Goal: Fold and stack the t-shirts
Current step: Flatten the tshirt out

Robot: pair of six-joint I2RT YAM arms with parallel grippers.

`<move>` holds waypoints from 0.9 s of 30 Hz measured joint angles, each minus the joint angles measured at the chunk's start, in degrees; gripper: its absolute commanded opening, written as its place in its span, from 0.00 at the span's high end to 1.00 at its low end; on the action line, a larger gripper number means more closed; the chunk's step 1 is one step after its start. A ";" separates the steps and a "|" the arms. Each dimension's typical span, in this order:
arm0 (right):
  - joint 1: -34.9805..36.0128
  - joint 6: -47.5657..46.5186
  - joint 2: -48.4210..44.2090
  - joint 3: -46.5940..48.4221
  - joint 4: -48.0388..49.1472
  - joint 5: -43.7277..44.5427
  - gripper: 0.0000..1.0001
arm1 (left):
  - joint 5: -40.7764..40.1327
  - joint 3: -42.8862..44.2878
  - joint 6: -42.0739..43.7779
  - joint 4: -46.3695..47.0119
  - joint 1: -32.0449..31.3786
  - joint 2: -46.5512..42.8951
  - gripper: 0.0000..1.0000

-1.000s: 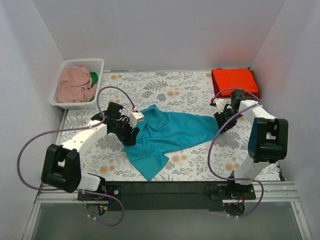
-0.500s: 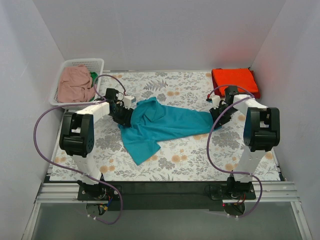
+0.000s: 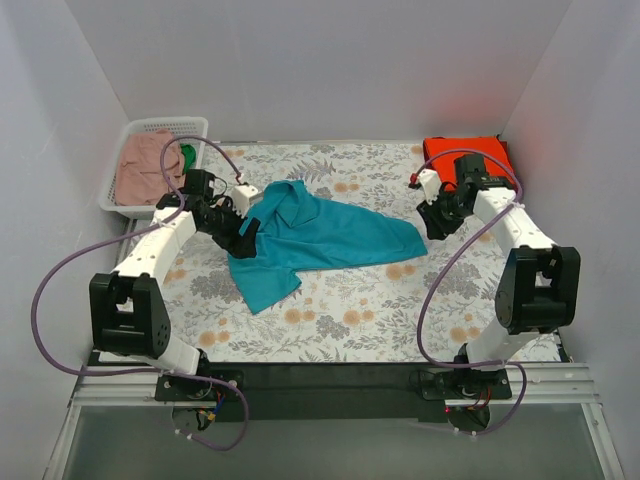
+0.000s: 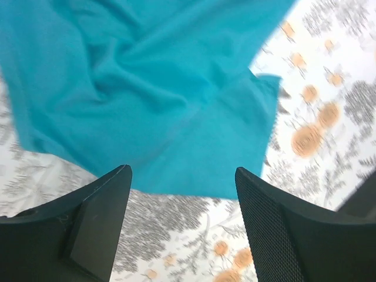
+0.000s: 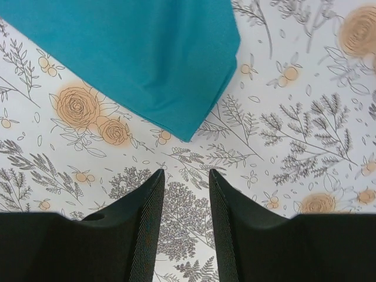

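The teal-blue t-shirt (image 3: 320, 238) lies spread and wrinkled on the floral table cloth, one part trailing toward the near left. My left gripper (image 3: 244, 240) is open and empty at its left edge; in the left wrist view (image 4: 182, 171) the shirt (image 4: 147, 88) lies just beyond the jaws. My right gripper (image 3: 435, 222) is open and empty just off the shirt's right corner (image 5: 147, 59), with its jaws (image 5: 186, 172) over bare cloth. The orange-red shirt (image 3: 462, 152) lies folded at the back right. The pink shirt (image 3: 140, 165) and a bit of green (image 3: 187, 157) sit in the basket.
The white lattice basket (image 3: 125, 208) stands at the back left corner, close behind my left arm. White walls close in the table on the left, back and right. The floral cloth (image 3: 400, 310) shows bare in the near half.
The teal shirt has been drawn toward the back left and set down flatter. Both grippers have come off it, and the right one has pulled back from its right corner.
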 measured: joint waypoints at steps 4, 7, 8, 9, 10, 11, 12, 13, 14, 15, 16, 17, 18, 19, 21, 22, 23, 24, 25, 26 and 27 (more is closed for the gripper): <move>2.82 -3.39 2.38 -0.44 -0.02 0.81 0.53 | 1.95 -3.43 2.47 -4.72 -0.07 -1.40 0.28; 4.94 -5.73 5.77 -0.39 0.20 1.42 0.53 | 2.25 -4.94 3.26 -7.10 -0.07 -0.90 0.20; 5.53 -6.51 7.10 -0.39 0.22 1.68 0.53 | 2.32 -5.16 3.50 -7.87 -0.07 -0.90 0.18; 6.19 -7.15 8.50 -0.31 0.20 1.97 0.53 | 2.38 -5.18 3.52 -8.37 -0.07 -0.90 0.16; 6.58 -7.76 9.51 -0.20 0.15 2.23 0.54 | 2.45 -5.20 3.72 -8.72 -0.07 -0.90 0.15; 6.99 -8.39 10.80 -0.09 0.22 2.47 0.55 | 2.47 -5.20 3.78 -8.87 -0.07 -0.90 0.13; 7.21 -8.87 11.67 -0.04 0.24 2.71 0.55 | 2.47 -5.22 3.87 -9.01 -0.07 -0.90 0.13; 7.34 -9.40 12.66 0.02 0.26 3.08 0.55 | 2.49 -5.27 3.89 -9.11 -0.07 -0.90 0.12; 7.37 -9.73 13.42 0.07 0.31 3.50 0.55 | 2.49 -5.33 3.87 -9.20 -0.07 -0.90 0.12; 7.37 -10.08 14.10 0.09 0.31 3.87 0.55 | 2.49 -5.60 3.89 -9.18 -0.07 -0.92 0.12; 7.37 -10.43 14.64 0.13 0.31 4.22 0.55 | 2.49 -5.92 3.91 -9.18 -0.07 -0.92 0.12; 7.37 -10.73 15.04 0.17 0.33 4.42 0.55 | 2.49 -6.25 3.91 -9.27 -0.07 -0.92 0.11; 7.34 -10.91 15.06 0.28 0.50 4.68 0.55 | 2.47 -6.71 3.91 -9.33 -0.07 -0.92 0.11; 7.34 -11.06 15.06 0.28 0.66 4.96 0.54 | 2.47 -7.15 3.93 -9.42 -0.07 -0.94 0.11; 7.37 -11.26 15.15 0.28 0.72 5.22 0.54 | 2.45 -8.11 3.93 -9.53 -0.07 -0.96 0.11; 7.39 -11.32 15.17 0.28 0.76 5.29 0.54 | 2.45 -8.52 3.93 -9.53 -0.07 -0.96 0.11; 7.37 -11.37 15.19 0.28 0.83 5.35 0.55 | 2.45 -8.81 3.93 -9.55 -0.07 -0.96 0.11; 7.37 -11.41 15.26 0.28 0.92 5.46 0.57 | 2.45 -9.07 3.93 -9.57 -0.07 -0.96 0.11; 7.37 -11.52 15.28 0.28 0.98 5.53 0.59 | 2.43 -9.18 3.93 -9.55 -0.07 -0.96 0.11; 7.37 -11.61 15.34 0.28 1.16 5.66 0.63 | 2.45 -9.22 3.93 -9.55 -0.07 -0.96 0.11; 7.37 -11.74 15.37 0.28 1.38 5.86 0.65 | 2.45 -9.25 3.93 -9.51 -0.07 -0.96 0.11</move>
